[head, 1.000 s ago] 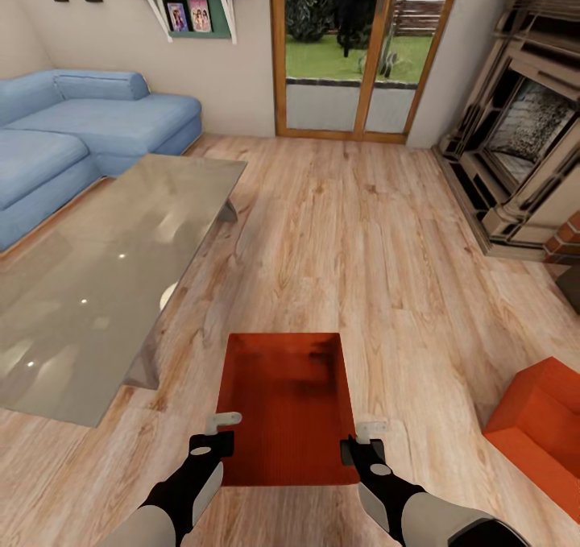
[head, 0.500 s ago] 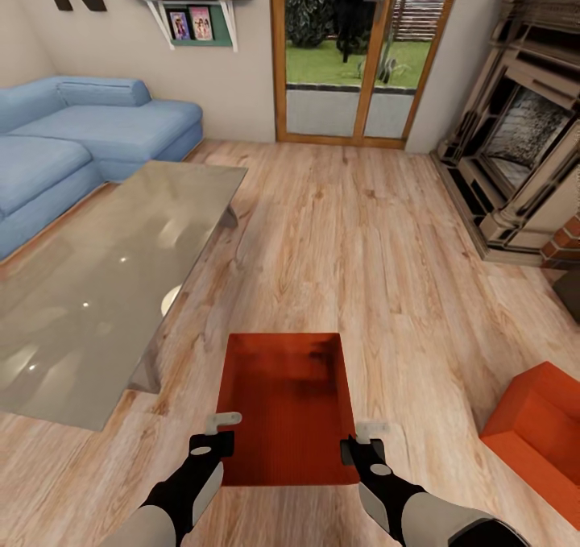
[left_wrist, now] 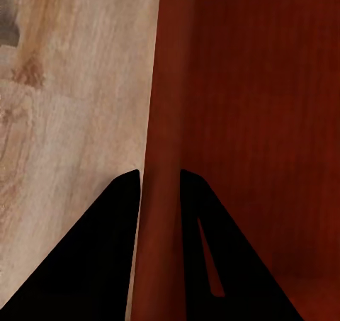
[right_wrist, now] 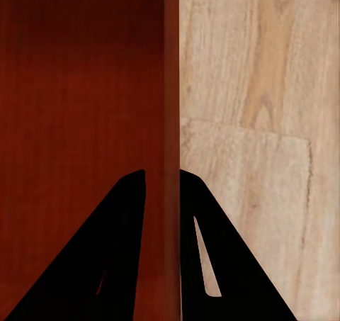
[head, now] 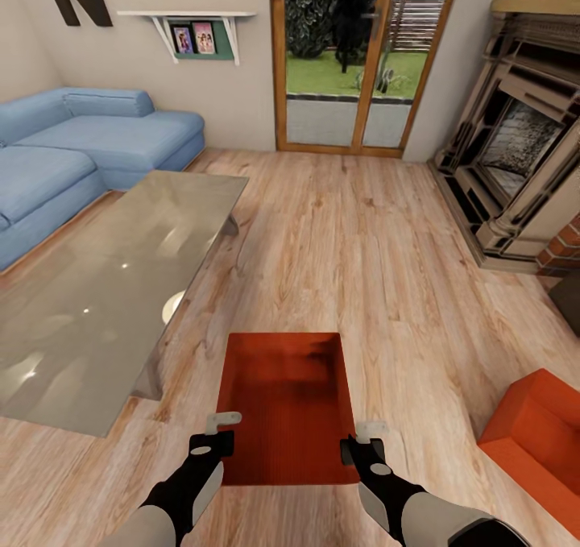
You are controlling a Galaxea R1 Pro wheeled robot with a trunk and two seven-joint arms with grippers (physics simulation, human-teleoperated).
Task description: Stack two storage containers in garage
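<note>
One orange-red storage container [head: 282, 402] hangs in front of me over the living room's light wood plank floor [head: 362, 249], held by both arms. My left gripper [head: 217, 434] is shut on its left wall [left_wrist: 166, 87], one finger inside and one outside. On the opposite side, the right wall [right_wrist: 171, 66] sits pinched in my right gripper [head: 366, 438] the same way. The second storage container [head: 536, 442] lies on the planks at the right, cut by the picture's edge.
A glass coffee table [head: 105, 289] stands close on the left, with the blue corner sofa [head: 80, 144] behind it. The stone fireplace [head: 524, 160] lines the right side. Wood-framed glass doors [head: 354, 55] are straight ahead across open planks.
The whole room has slid down in the picture, so the camera has moved. The held container and both grippers keep the same place in view.
</note>
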